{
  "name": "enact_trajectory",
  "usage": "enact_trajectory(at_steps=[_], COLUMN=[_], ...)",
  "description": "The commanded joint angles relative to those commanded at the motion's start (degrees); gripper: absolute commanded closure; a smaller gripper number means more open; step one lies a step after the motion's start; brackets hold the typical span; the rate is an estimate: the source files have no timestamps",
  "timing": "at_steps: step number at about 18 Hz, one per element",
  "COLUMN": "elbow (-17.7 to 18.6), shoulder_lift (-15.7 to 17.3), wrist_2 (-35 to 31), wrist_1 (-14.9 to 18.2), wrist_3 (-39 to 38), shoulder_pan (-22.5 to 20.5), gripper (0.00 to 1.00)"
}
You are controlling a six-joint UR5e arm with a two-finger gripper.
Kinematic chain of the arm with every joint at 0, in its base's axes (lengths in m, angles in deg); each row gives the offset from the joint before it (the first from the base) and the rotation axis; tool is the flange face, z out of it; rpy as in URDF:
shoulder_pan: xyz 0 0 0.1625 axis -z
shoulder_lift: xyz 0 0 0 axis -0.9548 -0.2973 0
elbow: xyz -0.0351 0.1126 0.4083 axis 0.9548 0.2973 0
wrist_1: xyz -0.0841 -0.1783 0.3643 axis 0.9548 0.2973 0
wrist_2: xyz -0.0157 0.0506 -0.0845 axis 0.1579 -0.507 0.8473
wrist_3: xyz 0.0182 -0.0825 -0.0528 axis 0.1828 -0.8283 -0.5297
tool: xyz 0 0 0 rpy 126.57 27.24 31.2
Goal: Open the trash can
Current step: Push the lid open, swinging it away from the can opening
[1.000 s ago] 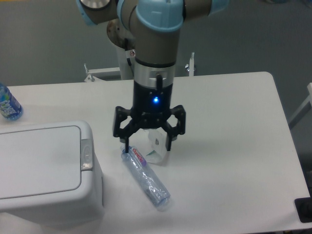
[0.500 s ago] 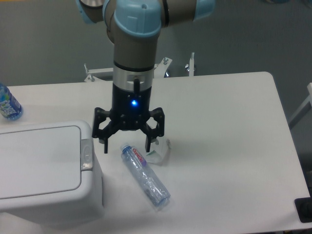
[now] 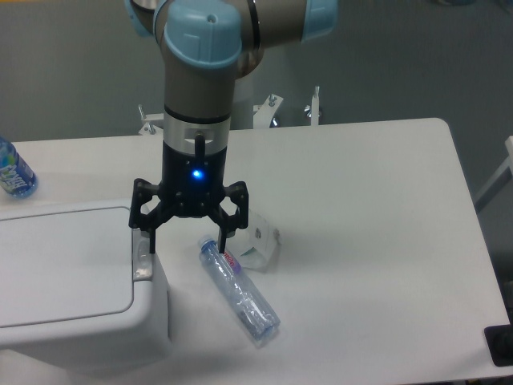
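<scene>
The trash can [image 3: 72,281] is a large white boxy bin at the lower left, its flat lid shut. Its small grey push-button latch [image 3: 142,257] sits at the lid's right edge. My gripper [image 3: 189,242] hangs open and empty, pointing down, just right of the bin's right edge. Its left finger [image 3: 151,237] is right above the latch; I cannot tell whether it touches. The right finger hangs near the cap end of a lying bottle.
A clear plastic bottle [image 3: 240,293] lies on the table right of the bin. A small clear cup [image 3: 260,245] lies on its side behind it. A blue-labelled bottle [image 3: 14,172] stands at the far left edge. A black object [image 3: 501,346] is at the lower right corner.
My gripper has moved steadily left, from above the cup and bottle to the bin's right edge over the latch. It stayed open. The lid has not moved.
</scene>
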Motion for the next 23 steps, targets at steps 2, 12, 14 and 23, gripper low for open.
enact_trajectory(at_steps=[2, 12, 14, 23], elbow=[0.1, 0.4, 0.4, -4.6], shoulder_lift=[-0.2, -0.9, -0.9, -0.7], wrist_2=[-0.1, -0.1, -0.1, -0.1], wrist_1=[0.0, -0.2, -0.2, -0.4], wrist_3=[0.0, 0.1, 0.1, 0.9], shoulder_pan=[0.0, 0.0, 0.0, -0.9], gripper=[0.00, 0.00, 0.00, 0.00])
